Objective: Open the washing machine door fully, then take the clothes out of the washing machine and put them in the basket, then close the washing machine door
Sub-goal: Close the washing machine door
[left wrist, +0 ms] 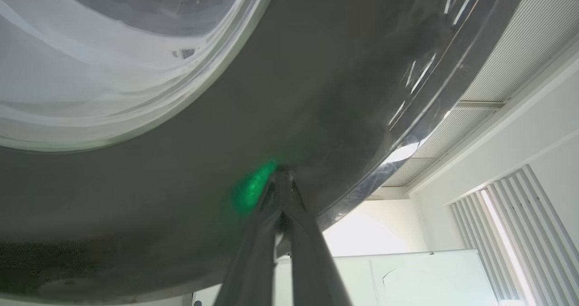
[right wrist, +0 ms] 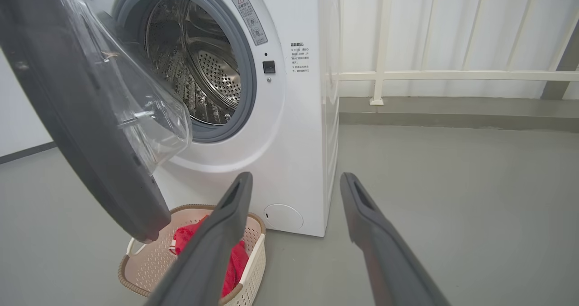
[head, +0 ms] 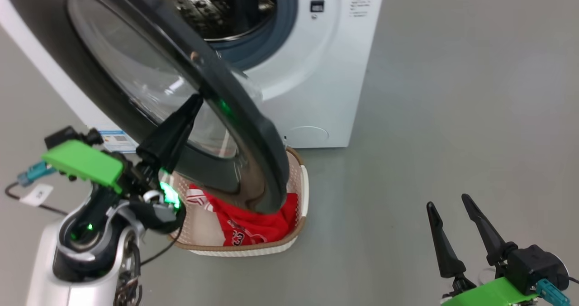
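Touching the washing machine door (head: 253, 134), left tool (head: 194, 102) pressed together; right tool (head: 448, 202) spread above grey floor (head: 452, 116).

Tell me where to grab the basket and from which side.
Probably the right rim of the basket, pinched from the right by the open right tool: the door overhangs its middle, while that thin rim lies bare.

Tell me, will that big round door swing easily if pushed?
Probably: the washing machine door stands half-open, so it should swing, not slide. Its rim looks glossy, so the left gripper pressing there might slip. The thick glass bowl likely makes it heavy.
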